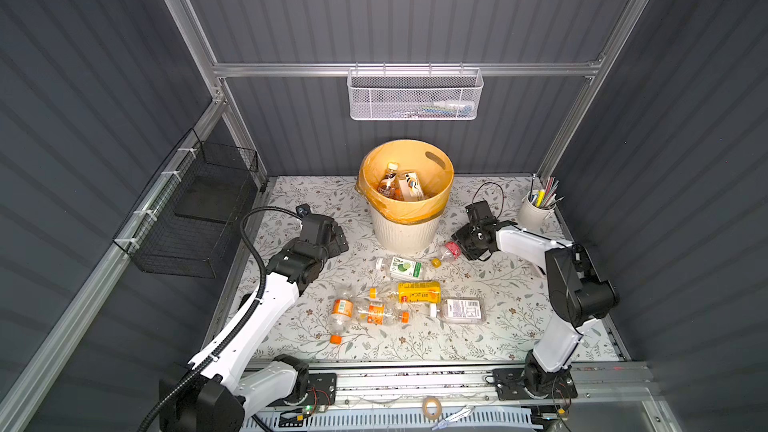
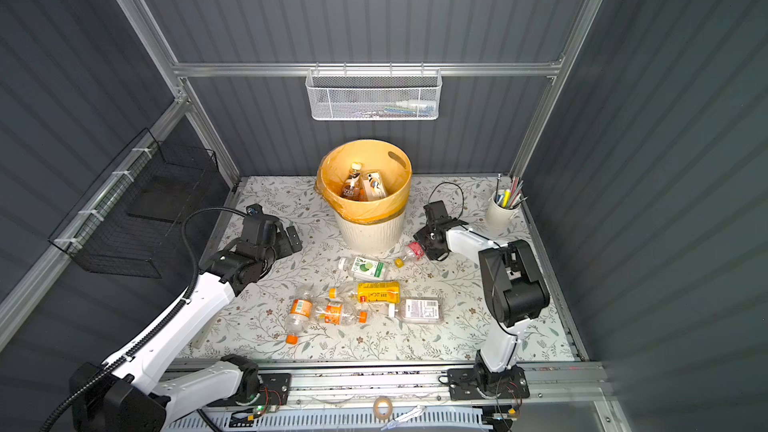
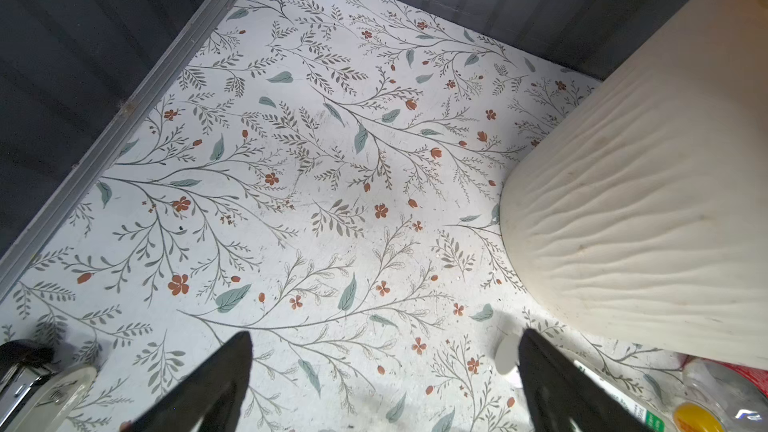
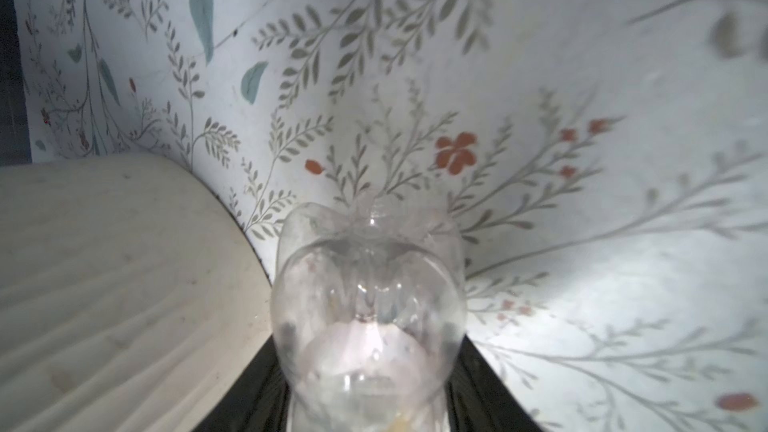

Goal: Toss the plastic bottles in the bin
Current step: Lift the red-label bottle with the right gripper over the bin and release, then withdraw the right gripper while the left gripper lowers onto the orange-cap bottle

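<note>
Left claw (image 3: 384, 342) hangs wide open and empty over bare table (image 3: 291, 184), beside the bin (image 1: 405, 230). Five loose bottles (image 1: 415, 292) lie mid-table. Right claw (image 1: 460, 245) appears clamped on a red-label bottle (image 1: 449, 251) at the bin's foot: the pickup step. The next move calls for lifting it above the rim, then letting go.

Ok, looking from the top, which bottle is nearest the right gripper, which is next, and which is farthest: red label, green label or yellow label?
Measured from the right gripper in a top view:
1. red-label bottle: right in the gripper, beside the bin.
2. green-label bottle: a little to the left, in front of the bin.
3. yellow-label bottle: farther off, nearer the front.
</note>
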Controlling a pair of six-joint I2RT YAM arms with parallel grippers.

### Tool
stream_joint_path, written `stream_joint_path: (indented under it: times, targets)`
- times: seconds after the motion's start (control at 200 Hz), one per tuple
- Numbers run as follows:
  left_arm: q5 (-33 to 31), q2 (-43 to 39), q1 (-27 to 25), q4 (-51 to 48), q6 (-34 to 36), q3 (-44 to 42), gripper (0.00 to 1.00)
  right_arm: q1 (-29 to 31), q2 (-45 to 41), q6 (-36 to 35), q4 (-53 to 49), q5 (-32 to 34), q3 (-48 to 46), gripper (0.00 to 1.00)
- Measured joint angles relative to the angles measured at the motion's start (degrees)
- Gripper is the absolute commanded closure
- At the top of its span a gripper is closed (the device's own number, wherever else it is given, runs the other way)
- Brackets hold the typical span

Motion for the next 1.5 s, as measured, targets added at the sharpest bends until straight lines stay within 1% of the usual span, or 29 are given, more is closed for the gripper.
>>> stream_joint_path:
  times: [0.19,0.365,0.445,0.515,0.615,0.715,0.77,0.84,0.9,0.92,0.945,0.96,1.031,1.091,1.186,1.331,1.496]
  targets:
    - [0.0,0.0,0.0,0.2,-0.7,-0.1,0.00,-5.1,-6.1,-0.9,0.5,-0.5,-5.0,0.45]
    - [0.0,0.8,0.0,0.3,-2.0,-1.8,0.00,-10.9,-14.9,-3.0,3.0,-5.2,-6.1,0.49]
    - [0.1,0.9,0.0,0.1,-2.7,-3.2,0.00,-13.6,-19.3,-4.2,4.1,-7.7,-5.2,0.49]
    - [0.1,0.9,0.0,-0.5,-3.2,-4.0,0.00,-15.5,-21.7,-5.9,3.6,-9.4,-1.2,0.49]
    - [0.5,0.7,0.0,-1.4,-4.3,-4.7,0.00,-16.2,-22.2,-9.1,2.7,-12.7,9.7,0.47]
    - [1.3,-0.1,0.0,-1.5,-5.2,-6.3,0.00,-15.0,-20.9,-11.5,3.2,-16.5,21.1,0.46]
    - [2.0,-0.5,0.0,-1.6,-5.7,-7.4,0.00,-13.0,-19.2,-13.2,3.1,-17.9,27.1,0.45]
    - [2.6,-0.5,0.0,-1.9,-6.4,-8.2,0.00,-9.2,-15.4,-15.8,1.6,-19.9,35.1,0.40]
    - [3.1,-0.5,0.0,-2.4,-7.0,-8.4,0.00,-5.0,-10.1,-18.7,-1.2,-22.0,43.4,0.31]
    - [3.1,-0.5,-0.1,-2.4,-7.1,-8.4,0.00,-4.0,-8.3,-19.6,-2.2,-22.4,45.8,0.23]
    - [3.1,-0.5,-0.2,-2.4,-7.3,-8.4,0.00,-2.5,-6.1,-21.3,-4.0,-22.9,49.1,0.07]
    - [3.1,-0.5,-0.2,-2.4,-7.5,-8.4,0.00,-1.7,-4.8,-21.4,-4.9,-23.0,50.6,0.02]
    - [3.1,-0.5,-0.8,-2.8,-8.1,-8.4,0.00,1.0,-0.4,-24.8,-9.3,-23.2,55.2,0.01]
    - [2.9,-0.5,-1.4,-3.6,-8.6,-8.4,0.00,1.6,0.6,-26.2,-12.1,-22.2,54.8,0.01]
    - [2.2,-0.5,-3.2,-5.4,-9.8,-8.3,0.00,0.7,-1.9,-27.4,-12.8,-19.3,49.0,0.01]
    - [1.7,-0.5,-5.6,-8.1,-12.2,-8.3,0.00,-1.2,-10.6,-28.1,-11.7,-14.5,38.3,0.01]
    - [1.8,-0.5,-6.7,-10.5,-13.9,-8.8,0.00,-3.6,-20.5,-27.5,-7.4,-13.3,26.0,0.01]
